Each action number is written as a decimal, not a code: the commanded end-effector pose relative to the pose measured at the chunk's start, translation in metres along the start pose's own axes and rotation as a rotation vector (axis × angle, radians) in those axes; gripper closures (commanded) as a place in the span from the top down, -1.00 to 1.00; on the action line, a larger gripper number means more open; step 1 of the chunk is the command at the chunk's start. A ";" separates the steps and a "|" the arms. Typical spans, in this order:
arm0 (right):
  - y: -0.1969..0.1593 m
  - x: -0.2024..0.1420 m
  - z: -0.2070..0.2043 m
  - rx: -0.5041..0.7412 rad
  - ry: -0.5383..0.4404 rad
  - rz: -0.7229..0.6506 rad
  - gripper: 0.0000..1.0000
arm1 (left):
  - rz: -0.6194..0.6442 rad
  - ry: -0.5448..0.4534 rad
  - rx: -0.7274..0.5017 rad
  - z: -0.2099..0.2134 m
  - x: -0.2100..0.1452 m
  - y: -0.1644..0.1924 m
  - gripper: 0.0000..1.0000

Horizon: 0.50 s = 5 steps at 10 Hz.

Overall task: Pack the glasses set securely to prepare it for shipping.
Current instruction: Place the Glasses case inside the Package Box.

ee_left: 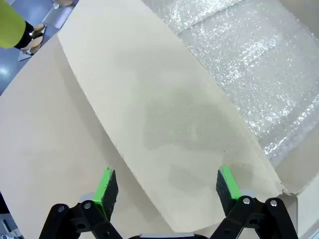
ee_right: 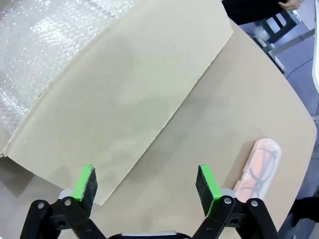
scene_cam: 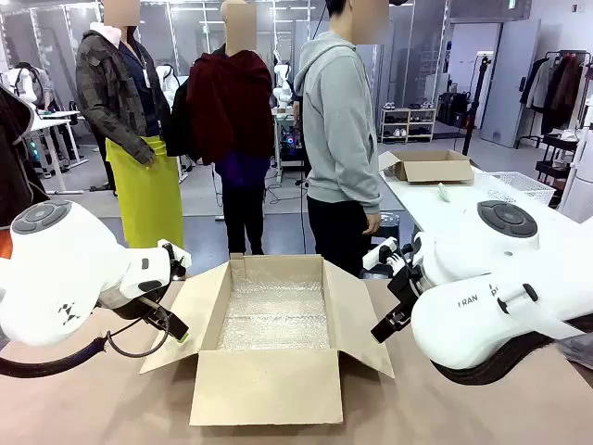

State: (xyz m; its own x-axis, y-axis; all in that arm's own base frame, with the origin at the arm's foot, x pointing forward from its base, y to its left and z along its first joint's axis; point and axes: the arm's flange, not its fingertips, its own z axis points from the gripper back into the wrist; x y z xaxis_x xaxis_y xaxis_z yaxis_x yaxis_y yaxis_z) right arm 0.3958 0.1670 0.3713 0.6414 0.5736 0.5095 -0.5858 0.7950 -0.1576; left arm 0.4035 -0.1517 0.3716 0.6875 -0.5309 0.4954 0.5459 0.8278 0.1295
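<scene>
Left gripper [ee_left: 165, 175], right gripper [ee_right: 146, 173]: jaws spread, empty; pink case [ee_right: 260, 164] partly behind right finger.

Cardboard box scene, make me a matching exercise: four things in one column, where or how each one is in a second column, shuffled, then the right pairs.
Things:
1. cardboard box
2. bubble wrap
3. pink case
4. right gripper

Places or states:
A. lying flat on the table, apart from the box
B. open and empty, over the edge of a box flap
C. lining the inside of the box
D. flaps spread open, standing mid-table

Pairs: 1-D, 2-C, 3-A, 4-B
</scene>
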 end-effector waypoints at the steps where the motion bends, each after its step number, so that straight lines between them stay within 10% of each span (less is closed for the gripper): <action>1: 0.000 0.000 0.000 0.000 0.000 0.000 1.00 | 0.000 0.000 0.000 0.000 0.000 0.000 1.00; 5: 0.000 0.000 0.000 0.000 0.000 0.000 1.00 | 0.000 0.000 0.000 0.000 0.000 0.000 1.00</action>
State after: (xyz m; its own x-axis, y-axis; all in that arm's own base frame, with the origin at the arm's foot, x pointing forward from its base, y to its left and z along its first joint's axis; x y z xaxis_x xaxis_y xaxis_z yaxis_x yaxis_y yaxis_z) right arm 0.3959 0.1668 0.3713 0.6404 0.5751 0.5090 -0.5866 0.7941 -0.1591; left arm 0.4033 -0.1522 0.3716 0.6868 -0.5319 0.4953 0.5469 0.8271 0.1299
